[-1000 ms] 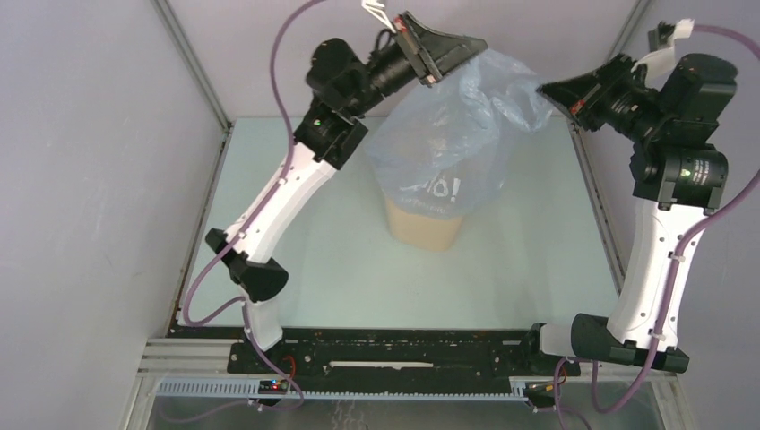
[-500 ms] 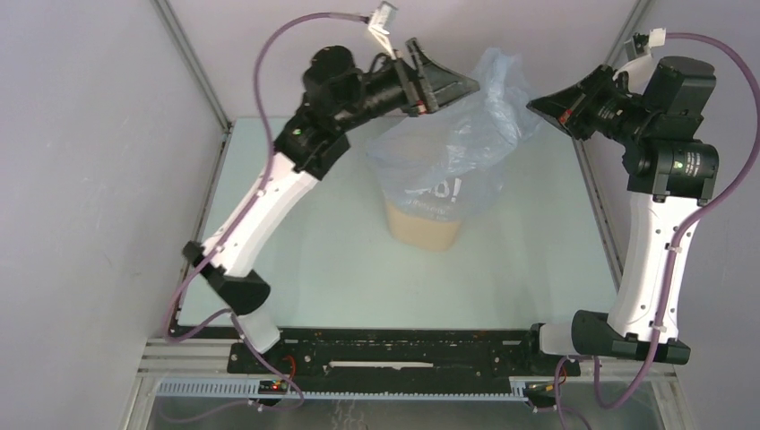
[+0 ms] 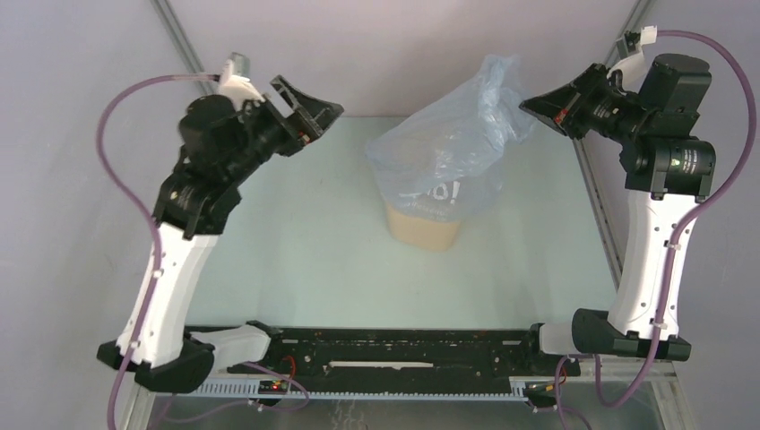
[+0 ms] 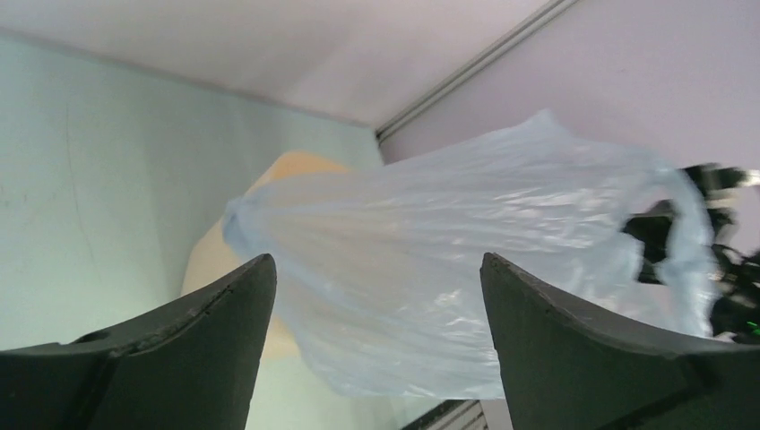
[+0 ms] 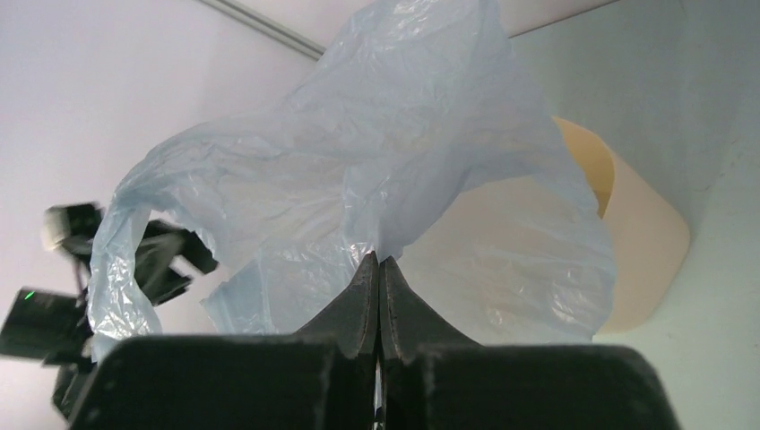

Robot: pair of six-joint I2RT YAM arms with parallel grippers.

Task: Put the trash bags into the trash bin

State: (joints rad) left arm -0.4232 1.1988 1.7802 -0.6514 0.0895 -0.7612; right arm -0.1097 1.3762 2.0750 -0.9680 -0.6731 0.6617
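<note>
Standing bolted to a black rail (image 3: pixel 394 345) at the near edge of the pale green table (image 3: pixel 305 260), two arms are reaching up and away from the camera. The left arm (image 3: pixel 170 278) is on the left side and the right arm (image 3: pixel 650 260) is on the right.

Between them and farther back, one beige trash bin (image 3: pixel 426 228) is sitting upright on the table, a little right of its middle. One pale-blue translucent trash bag (image 3: pixel 448 152) is draping over the bin's mouth and upper walls, so from above only the bin's lower part is showing. White lettering (image 3: pixel 436 192) is showing on the bag's near face. Above the bin the bag is rising in a crumpled peak that is leaning toward the far right. How much of the film is lying inside the bin cannot be told.

At the far right, the right gripper (image 3: pixel 531 102) is meeting that peak. Its wrist view is showing the two fingers pressed together, pinching a fold of the blue film between their tips, with the bag hanging from there down to the bin.

At the far left, the left gripper (image 3: pixel 323 116) is hovering high, well apart from both bag and bin. Its two fingers are spread wide with nothing between them. Its wrist view is looking through that gap at the bag and at the bin beyond.
</note>
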